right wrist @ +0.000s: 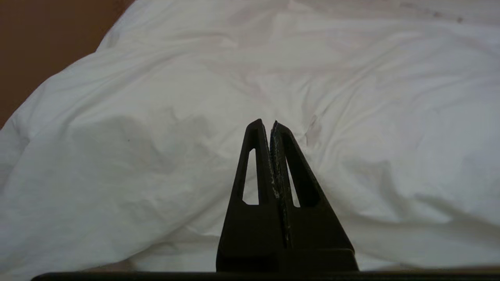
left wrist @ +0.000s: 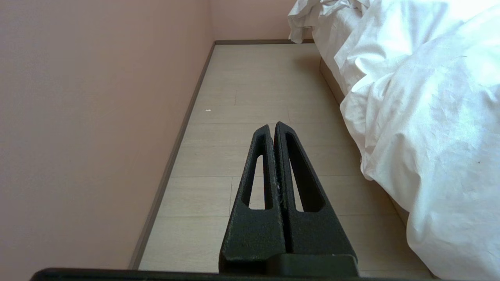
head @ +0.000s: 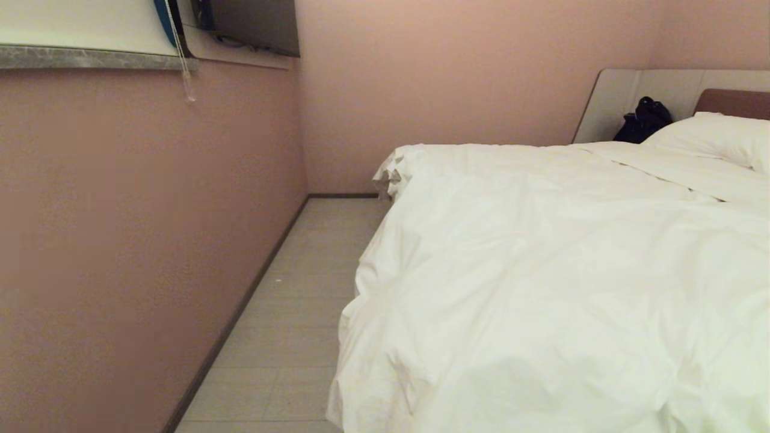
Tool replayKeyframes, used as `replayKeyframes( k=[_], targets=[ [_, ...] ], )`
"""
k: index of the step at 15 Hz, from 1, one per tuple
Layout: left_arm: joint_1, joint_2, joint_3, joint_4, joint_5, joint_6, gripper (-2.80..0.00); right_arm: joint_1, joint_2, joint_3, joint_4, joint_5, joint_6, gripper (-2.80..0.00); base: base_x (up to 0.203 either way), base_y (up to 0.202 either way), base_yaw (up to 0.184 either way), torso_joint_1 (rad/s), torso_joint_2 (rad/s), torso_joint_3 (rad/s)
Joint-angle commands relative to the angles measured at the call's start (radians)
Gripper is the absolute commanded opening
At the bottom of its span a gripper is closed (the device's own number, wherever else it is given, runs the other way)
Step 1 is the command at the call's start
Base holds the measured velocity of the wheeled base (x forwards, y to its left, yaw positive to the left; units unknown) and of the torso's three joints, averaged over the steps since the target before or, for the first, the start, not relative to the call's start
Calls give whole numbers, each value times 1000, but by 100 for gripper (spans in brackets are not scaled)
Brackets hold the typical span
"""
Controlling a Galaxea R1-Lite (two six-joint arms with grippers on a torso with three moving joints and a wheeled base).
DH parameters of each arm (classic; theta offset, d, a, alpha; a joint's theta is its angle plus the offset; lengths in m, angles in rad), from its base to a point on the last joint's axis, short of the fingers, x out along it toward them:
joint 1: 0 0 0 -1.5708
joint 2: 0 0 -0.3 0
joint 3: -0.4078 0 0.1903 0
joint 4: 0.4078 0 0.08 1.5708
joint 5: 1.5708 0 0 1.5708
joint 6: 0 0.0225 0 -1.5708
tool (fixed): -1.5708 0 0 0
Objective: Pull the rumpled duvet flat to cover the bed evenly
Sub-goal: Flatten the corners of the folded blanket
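Note:
The puffy white duvet [head: 559, 270] lies wrinkled over the bed, bunched at its near left side and hanging over the edge toward the floor. The bed's beige base [left wrist: 331, 80] shows under the duvet [left wrist: 425, 109] in the left wrist view. At the far right stands the brown headboard [head: 734, 102] within its pale grey panel. My left gripper [left wrist: 272, 127] is shut and empty, pointing along the floor strip beside the bed. My right gripper [right wrist: 265, 124] is shut and empty, pointing at the duvet [right wrist: 250, 78] close before it. Neither arm shows in the head view.
A pink wall [head: 132, 240] runs along the left, leaving a narrow strip of pale plank floor [head: 289, 313] between it and the bed. A white pillow [head: 716, 138] and a black bag [head: 643, 120] sit by the headboard. A ledge with a hanging cord [head: 183, 66] projects above.

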Motion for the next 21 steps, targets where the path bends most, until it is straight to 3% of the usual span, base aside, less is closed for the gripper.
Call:
replayKeyframes(
  k=[1,4,6,9,12,15,18,21],
  targets=[
    [0,0,0,0,1,0,-280,0,72,-17,48,-21,109,-280,0,0,0,0,0,0],
    [0,0,0,0,1,0,-280,5,275,-15,44,-53,402,-280,0,0,0,0,0,0],
    [0,0,0,0,1,0,-280,4,432,-34,39,-92,553,-280,0,0,0,0,0,0],
    [0,0,0,0,1,2,-280,0,584,-108,38,-181,658,-280,0,0,0,0,0,0],
    [0,0,0,0,1,2,-280,-45,785,-155,39,-228,703,-280,0,0,0,0,0,0],
    [0,0,0,-2,1,3,-280,-241,981,-212,21,-205,700,-280,0,0,0,0,0,0],
    [0,0,0,-2,1,5,-280,-430,1030,-229,-51,-36,592,-280,0,0,0,0,0,0],
    [0,0,0,-2,1,6,-280,-609,1039,-178,-125,252,424,-280,0,0,0,0,0,0]
  ],
)
